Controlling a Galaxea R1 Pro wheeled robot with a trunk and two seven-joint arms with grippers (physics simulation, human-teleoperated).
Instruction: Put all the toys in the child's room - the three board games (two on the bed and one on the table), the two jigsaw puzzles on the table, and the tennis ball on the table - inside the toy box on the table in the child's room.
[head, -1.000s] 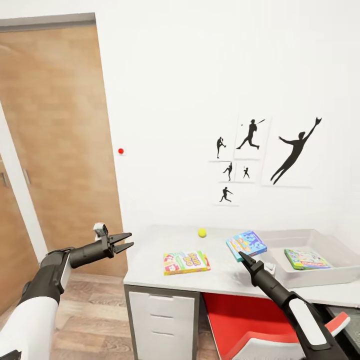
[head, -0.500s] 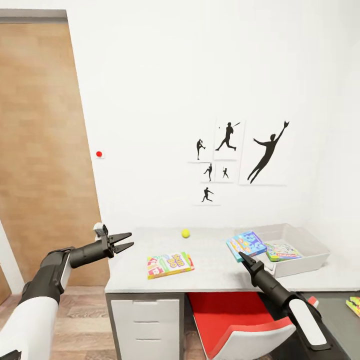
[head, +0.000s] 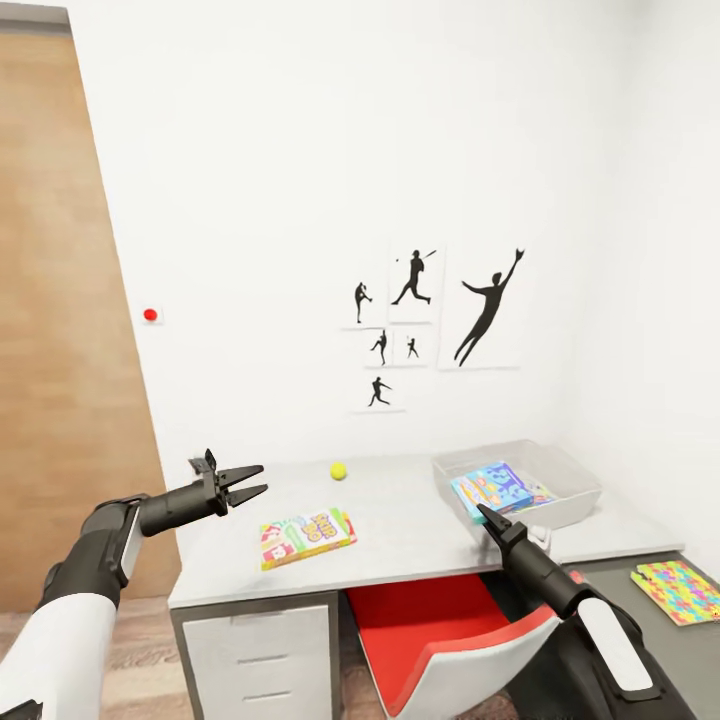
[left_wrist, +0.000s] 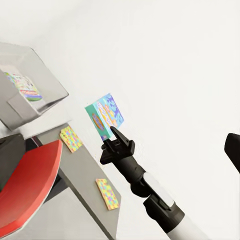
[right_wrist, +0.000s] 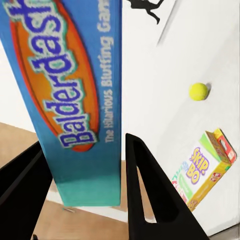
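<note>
My right gripper (head: 483, 512) is shut on the small blue board game (head: 495, 487), holding it in the air in front of the toy box (head: 578, 497). Up close, the blue box (right_wrist: 75, 100) stands between the black fingers (right_wrist: 145, 190). The left wrist view shows a pale green board game (left_wrist: 22, 85) lying in the toy box (left_wrist: 47, 100). The SKIP-BO box (head: 305, 535) lies flat on the table (head: 420, 535), the tennis ball (head: 339, 470) behind it near the wall. My left gripper (head: 255, 479) hangs open and holds nothing, left of the table. One jigsaw puzzle (head: 680, 590) lies on the dark side unit; two puzzles (left_wrist: 71, 138) (left_wrist: 108, 193) show beside the arm.
A red and white chair (head: 450, 630) is tucked under the table, just below my right arm. White drawers (head: 260, 655) close the table's left end. A wooden door (head: 60, 330) stands at the left. The white wall carries black silhouette pictures (head: 430, 320).
The whole view has swung right, so table, toy box and door slid left in the picture and the jigsaw puzzle came into sight. Both arms keep the same pose.
</note>
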